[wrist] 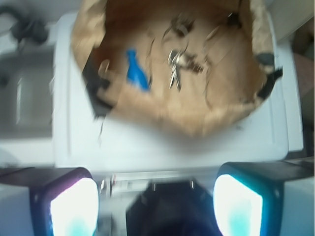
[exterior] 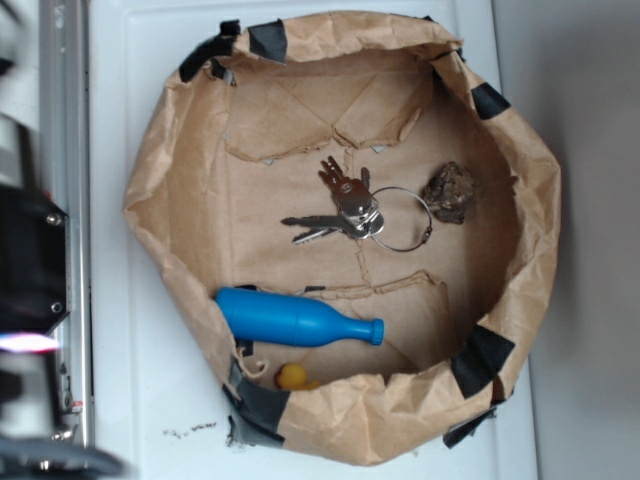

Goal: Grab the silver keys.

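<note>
On the white bench [exterior: 150,400], a brown paper tub [exterior: 160,180] holds, from left, a blue bottle [exterior: 290,322], a yellow object [exterior: 292,377], the silver keys [exterior: 350,210] lying mid-floor, and a rock [exterior: 449,193]. The fingers [wrist: 74,206] stand wide apart, holding nothing, outside the tub.

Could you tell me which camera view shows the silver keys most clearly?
The exterior view shows the silver keys best: sharp, seen from above, with separate blades and the wire ring visible on the paper floor. The wrist view shows them only as a small, blurred cluster far beyond the pincer.
</note>
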Controlling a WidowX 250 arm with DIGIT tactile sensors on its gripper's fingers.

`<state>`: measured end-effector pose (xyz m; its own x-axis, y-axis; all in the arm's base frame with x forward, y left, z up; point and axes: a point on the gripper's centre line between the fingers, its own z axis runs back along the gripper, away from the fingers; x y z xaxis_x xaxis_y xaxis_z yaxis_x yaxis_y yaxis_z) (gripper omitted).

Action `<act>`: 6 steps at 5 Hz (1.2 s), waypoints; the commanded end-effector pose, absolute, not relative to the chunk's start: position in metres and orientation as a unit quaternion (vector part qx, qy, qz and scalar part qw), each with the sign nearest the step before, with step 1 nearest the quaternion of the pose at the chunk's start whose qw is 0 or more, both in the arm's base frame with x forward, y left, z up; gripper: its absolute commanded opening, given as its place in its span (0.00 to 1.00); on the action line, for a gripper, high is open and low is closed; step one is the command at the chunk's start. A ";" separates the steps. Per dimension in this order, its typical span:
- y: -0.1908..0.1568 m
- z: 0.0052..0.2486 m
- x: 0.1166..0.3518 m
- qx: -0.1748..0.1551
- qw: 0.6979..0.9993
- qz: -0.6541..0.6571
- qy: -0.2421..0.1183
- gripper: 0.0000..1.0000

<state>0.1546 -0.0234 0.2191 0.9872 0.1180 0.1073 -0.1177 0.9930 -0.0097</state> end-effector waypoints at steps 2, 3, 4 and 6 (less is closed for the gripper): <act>0.007 0.186 0.262 0.006 0.992 0.119 -0.034 1.00; 0.015 0.174 0.275 -0.010 0.994 0.092 -0.055 1.00; 0.023 0.160 0.282 -0.004 0.995 0.071 -0.069 1.00; 0.033 0.141 0.278 0.015 0.995 0.052 -0.083 1.00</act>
<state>0.2747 0.0257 0.1306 0.9888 0.0829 0.1240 -0.0857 0.9962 0.0178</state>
